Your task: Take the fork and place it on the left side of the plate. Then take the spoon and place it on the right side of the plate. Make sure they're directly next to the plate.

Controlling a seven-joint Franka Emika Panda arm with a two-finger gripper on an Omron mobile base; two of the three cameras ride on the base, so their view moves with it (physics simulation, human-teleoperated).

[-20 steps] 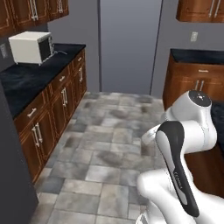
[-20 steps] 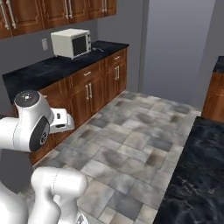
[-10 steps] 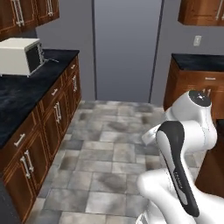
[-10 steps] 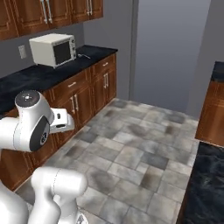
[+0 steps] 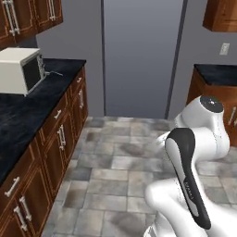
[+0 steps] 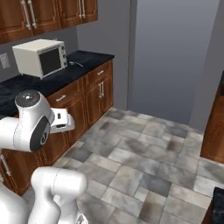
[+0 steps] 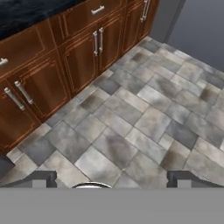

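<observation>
Hand (image 7: pixel 112 181) released, empty — fingertips wide apart above tiled floor (image 7: pixel 144 127), beside cabinets (image 7: pixel 65 61).

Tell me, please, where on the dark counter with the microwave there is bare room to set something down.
The black counter lies bare in front of the microwave, toward the near drawers. In the right base view it is the stretch between the microwave and the robot's shoulder. The far end, past the microwave toward the grey panel, holds one thin small item; I cannot tell what it is.
</observation>
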